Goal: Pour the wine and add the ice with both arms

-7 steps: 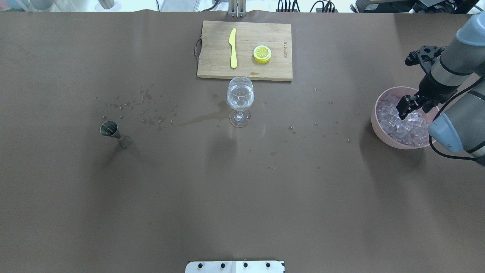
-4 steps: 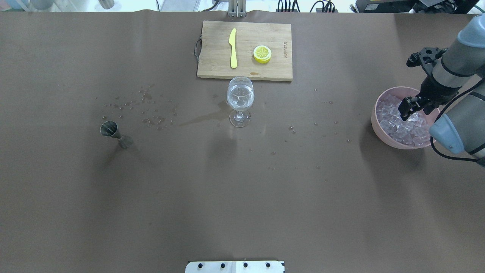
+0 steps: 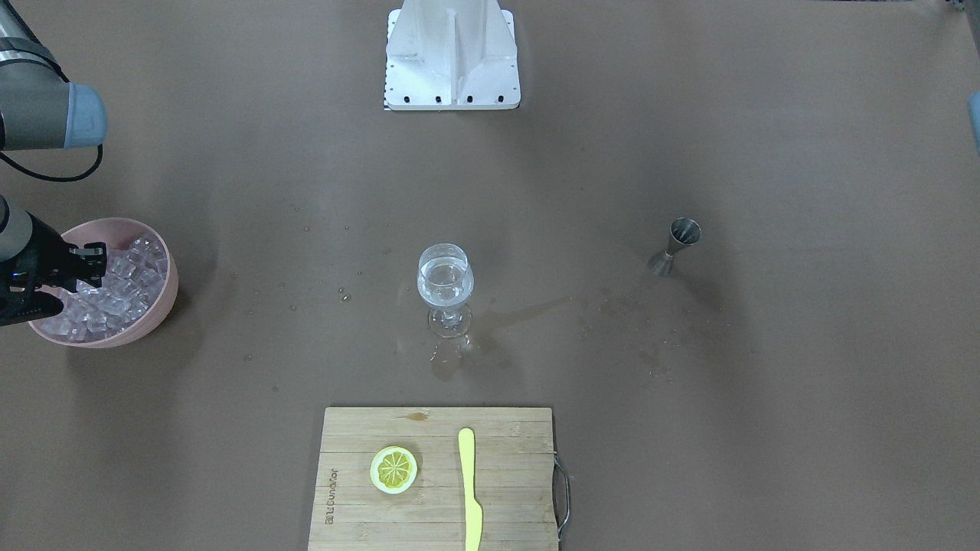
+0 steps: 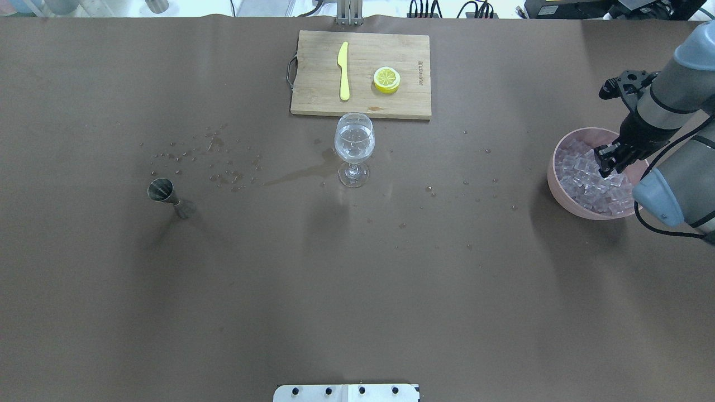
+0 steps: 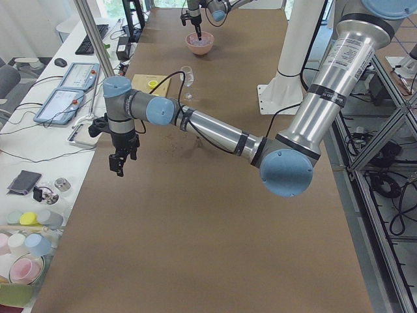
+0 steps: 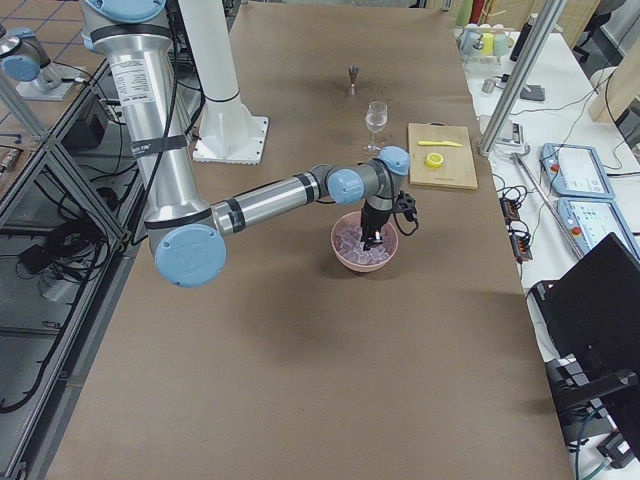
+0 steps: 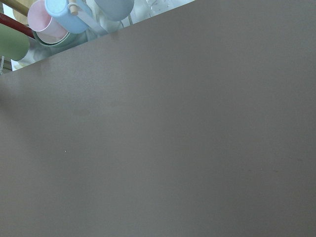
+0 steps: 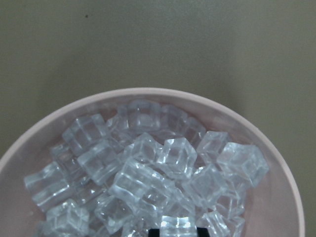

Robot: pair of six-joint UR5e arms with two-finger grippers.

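The right claw sits in the heap of small clear ice cubes in the round pink bowl, fingers close together, pinching one cube. The left claw hangs above the brown surface; it is wide open.

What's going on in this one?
The right gripper is down in the pink bowl, among the ice, apparently after a cube; whether it grips one is unclear. The wine glass in mid-table already holds clear liquid, and the jigger stands alone on the table. The left gripper hangs over bare table at the robot's left end.
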